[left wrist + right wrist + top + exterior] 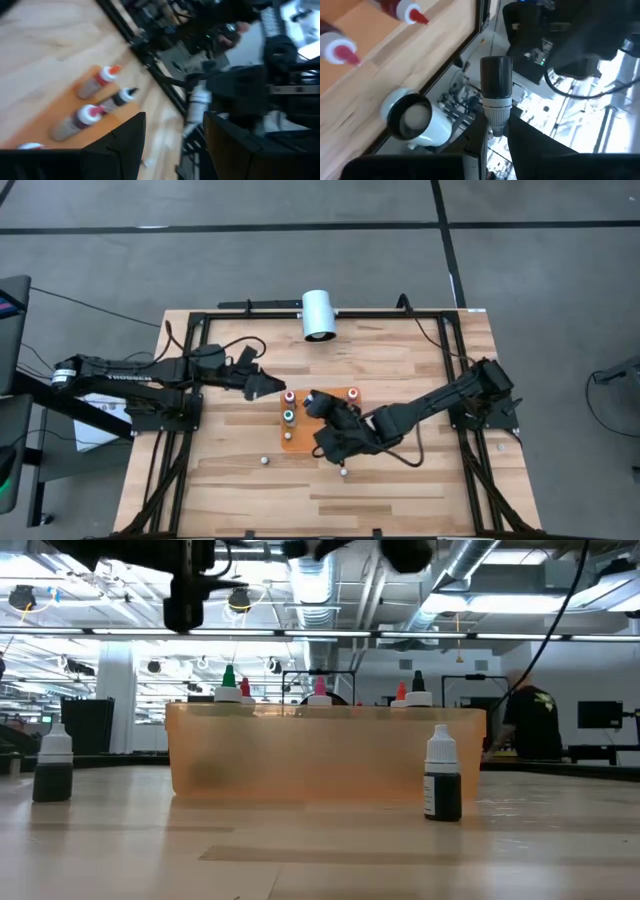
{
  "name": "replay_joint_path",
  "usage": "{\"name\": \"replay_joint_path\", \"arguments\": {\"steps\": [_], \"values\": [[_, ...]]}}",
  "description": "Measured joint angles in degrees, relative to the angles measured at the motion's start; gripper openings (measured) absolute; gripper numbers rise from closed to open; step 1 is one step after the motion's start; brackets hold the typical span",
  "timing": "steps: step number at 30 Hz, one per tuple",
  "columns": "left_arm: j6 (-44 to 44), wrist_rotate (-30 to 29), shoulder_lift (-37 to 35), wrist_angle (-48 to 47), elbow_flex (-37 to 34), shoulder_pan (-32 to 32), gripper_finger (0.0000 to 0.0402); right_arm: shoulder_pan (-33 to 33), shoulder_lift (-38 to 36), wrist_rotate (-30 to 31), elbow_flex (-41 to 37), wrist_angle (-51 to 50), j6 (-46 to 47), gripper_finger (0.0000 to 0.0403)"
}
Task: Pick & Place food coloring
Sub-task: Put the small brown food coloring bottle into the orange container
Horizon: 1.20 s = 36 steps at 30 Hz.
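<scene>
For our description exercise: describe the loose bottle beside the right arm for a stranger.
Start at the orange box mid-table. Two bottles stand off it on bare wood; yours is the bottle beside the right arm, not the other bottle standing alone farther left.

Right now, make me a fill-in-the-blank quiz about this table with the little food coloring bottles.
The right gripper holds a dark food coloring bottle with a ____ cap. ____ more bottles stand on the wooden table outside the deep orange box. The big white cylinder lies on its ____. Missing: white; two; side.
</scene>
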Motion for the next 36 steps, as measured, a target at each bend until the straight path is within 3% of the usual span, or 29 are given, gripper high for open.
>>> {"name": "replay_joint_path", "arguments": {"steps": [12,17,26,36], "values": [[-3.15,1.99,0.0,0.94,0.01,-5.76,0.019,-1.88,5.5,4.37,-0.11,6.7,-5.67,0.0056],[-7.02,-1.84,0.04,0.73,0.01,-6.97,0.019,-1.9,5.58,4.74,0.08,8.27,-5.84,0.0056],[-12.66,-3.05,0.46,0.6,0.01,-8.21,0.019,-1.9,5.58,3.21,0.06,10.53,-6.79,0.0056],[-14.12,-8.05,0.46,0.63,0.01,-11.55,0.019,-1.86,5.58,0.54,0.06,16.43,-9.2,0.0056]]}}
